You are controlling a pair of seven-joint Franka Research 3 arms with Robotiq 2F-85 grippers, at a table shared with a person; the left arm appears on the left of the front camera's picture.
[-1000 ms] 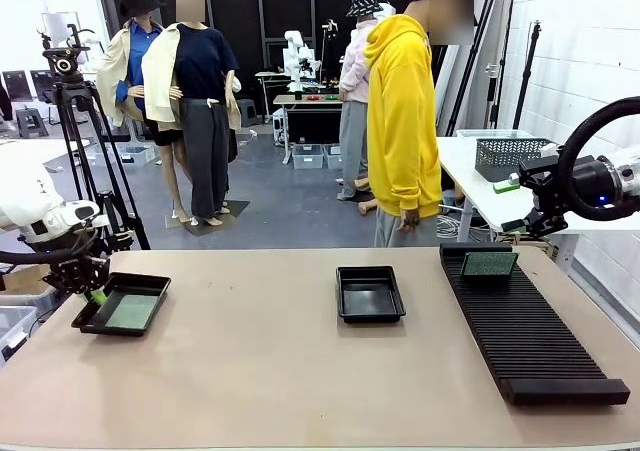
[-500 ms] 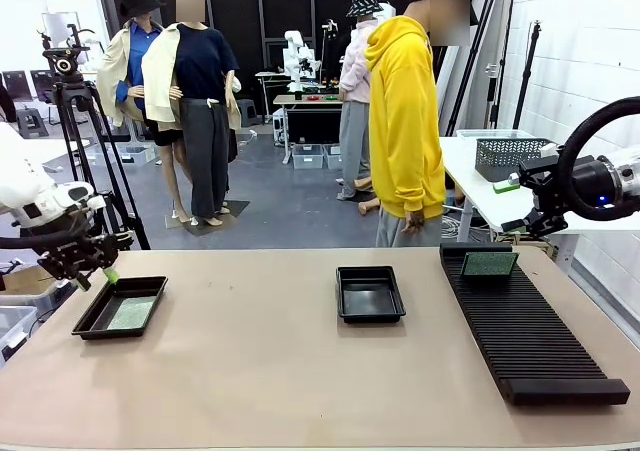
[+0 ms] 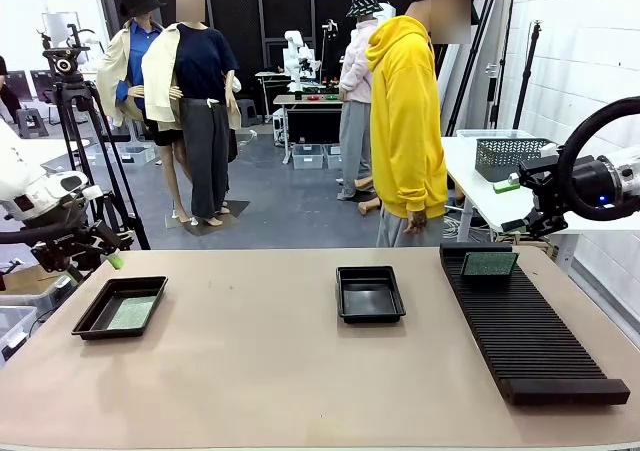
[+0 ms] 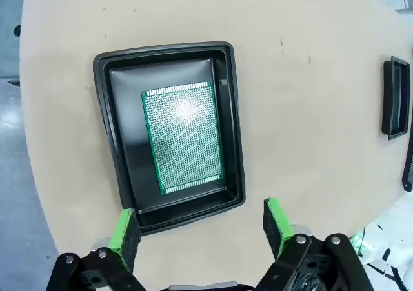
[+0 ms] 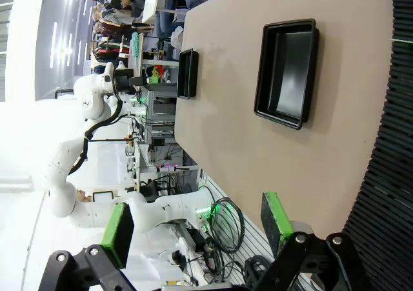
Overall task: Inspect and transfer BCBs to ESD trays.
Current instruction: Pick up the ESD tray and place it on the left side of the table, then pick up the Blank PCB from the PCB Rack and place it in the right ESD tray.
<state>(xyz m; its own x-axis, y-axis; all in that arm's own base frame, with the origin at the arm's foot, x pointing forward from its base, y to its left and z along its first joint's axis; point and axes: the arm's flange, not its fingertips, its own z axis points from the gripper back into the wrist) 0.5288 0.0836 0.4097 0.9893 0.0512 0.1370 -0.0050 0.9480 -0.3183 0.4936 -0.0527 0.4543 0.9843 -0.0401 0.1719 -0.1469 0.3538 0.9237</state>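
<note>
Landmark: empty ESD tray at the middle of the counter.

Surroundings:
- A long black ribbed rack is laid lengthwise, well to the right of the empty ESD tray. One BCB is propped tilted at its far end.
- A second ESD tray is set well to the left of the empty ESD tray. The other BCB lies flat on its floor, up against the right wall.
- A person in a yellow hoodie is seen beyond the empty ESD tray, at the counter's far edge.
- A camera tripod is seen far off to the left, behind the counter.

Claws:
- The left claw is held above the second ESD tray and off its outer end. Its pads are spread wide with nothing between them.
- The right claw is held off the counter, right of the rack's far end. It is likewise spread and empty.

Hard to make out:
- The rack is cut off by the edge of the right wrist view.
- A glare patch is noted on the other BCB.
- The hole pattern on the propped BCB cannot be resolved.

Change from one second earlier:
- The left claw was then down in the second ESD tray. It has since been raised clear and spread.
- The other BCB is left in the second ESD tray.
- The right claw and the propped BCB are unchanged.
</note>
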